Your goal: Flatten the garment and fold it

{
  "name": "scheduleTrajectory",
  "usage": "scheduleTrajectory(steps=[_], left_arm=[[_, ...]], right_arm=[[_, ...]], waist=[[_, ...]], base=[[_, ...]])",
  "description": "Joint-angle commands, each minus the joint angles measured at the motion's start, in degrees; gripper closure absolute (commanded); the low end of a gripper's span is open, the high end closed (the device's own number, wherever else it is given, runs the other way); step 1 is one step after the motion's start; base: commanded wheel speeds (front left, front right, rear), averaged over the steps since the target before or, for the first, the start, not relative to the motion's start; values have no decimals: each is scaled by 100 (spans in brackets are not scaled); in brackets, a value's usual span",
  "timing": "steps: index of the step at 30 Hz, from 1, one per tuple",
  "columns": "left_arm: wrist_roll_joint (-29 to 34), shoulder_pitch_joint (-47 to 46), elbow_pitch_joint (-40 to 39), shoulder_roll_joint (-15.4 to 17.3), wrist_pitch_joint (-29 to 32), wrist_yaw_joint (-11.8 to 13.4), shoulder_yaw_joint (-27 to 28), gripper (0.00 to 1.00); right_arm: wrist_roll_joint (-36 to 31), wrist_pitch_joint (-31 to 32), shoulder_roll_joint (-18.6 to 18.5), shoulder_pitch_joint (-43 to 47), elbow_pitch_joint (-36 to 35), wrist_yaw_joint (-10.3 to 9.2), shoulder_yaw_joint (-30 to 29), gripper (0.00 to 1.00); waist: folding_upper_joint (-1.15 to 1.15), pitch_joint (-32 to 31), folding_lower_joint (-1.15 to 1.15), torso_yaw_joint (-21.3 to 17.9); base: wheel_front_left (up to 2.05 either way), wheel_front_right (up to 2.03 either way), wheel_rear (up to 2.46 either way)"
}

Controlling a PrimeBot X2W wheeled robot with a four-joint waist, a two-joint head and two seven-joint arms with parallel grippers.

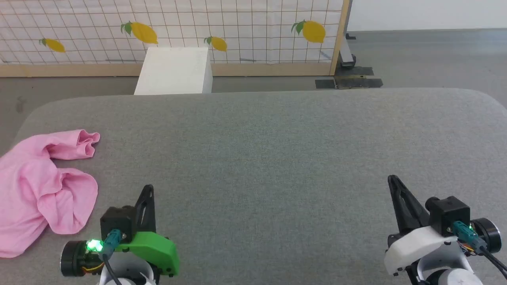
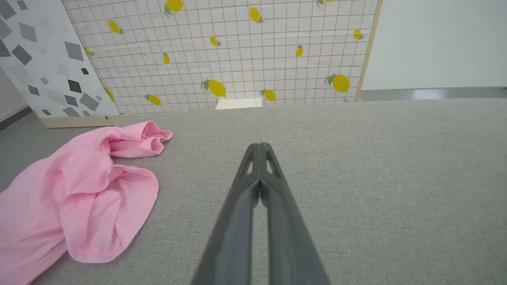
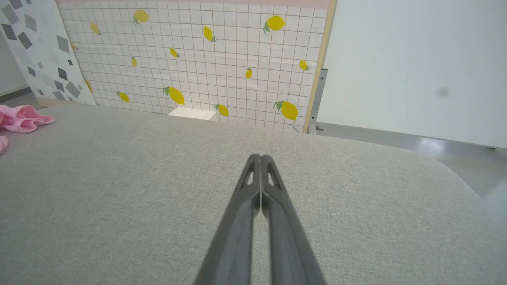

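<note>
The pink garment (image 1: 39, 190) lies crumpled at the left edge of the grey padded table (image 1: 277, 158), partly running out of the head view. In the left wrist view the garment (image 2: 79, 198) is bunched in loose folds to the left of my fingers. My left gripper (image 1: 147, 194) is shut with nothing in it and sits just right of the cloth, apart from it; the left gripper (image 2: 259, 148) shows its tips pressed together. My right gripper (image 1: 394, 182) is shut and empty over bare table at the lower right; the right gripper (image 3: 259, 158) has its tips closed. A bit of garment (image 3: 21, 118) shows far left there.
A white box (image 1: 174, 71) stands on the floor beyond the table's far edge. A lemon-print grid screen (image 1: 178, 31) backs the scene, with a metal foot (image 1: 348, 81) at its right end. Grey floor surrounds the table.
</note>
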Motion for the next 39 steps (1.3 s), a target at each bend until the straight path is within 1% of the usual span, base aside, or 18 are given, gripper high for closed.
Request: scheduleTrajectory(steps=[1,20,21,34,39], left_arm=[[59,-100,18,-30,7,-5,20,100],[59,-100,18,-30,7,-5,20,100],[-3,2,-1,1,-1,0,-2,0],[-131,20,79,-1,-125,-20,-18,0],[-211,35,109,-2,-209,-27,21,0]], right_arm=[[-37,16,6,-98,12,-10,8,100],[-37,16,6,-98,12,-10,8,100],[2,-1,0,1,0,0,-1,0],[190,-125,1,18,116,-1,19,0],[304,-208,1,18,194,-1,41,0]], waist=[[0,0,0,0],[0,0,0,0],[0,0,0,0],[0,1,0,10],[0,-1,0,76]], base=[[0,0,0],[0,0,0],[0,0,0],[0,0,0],[0,0,0]])
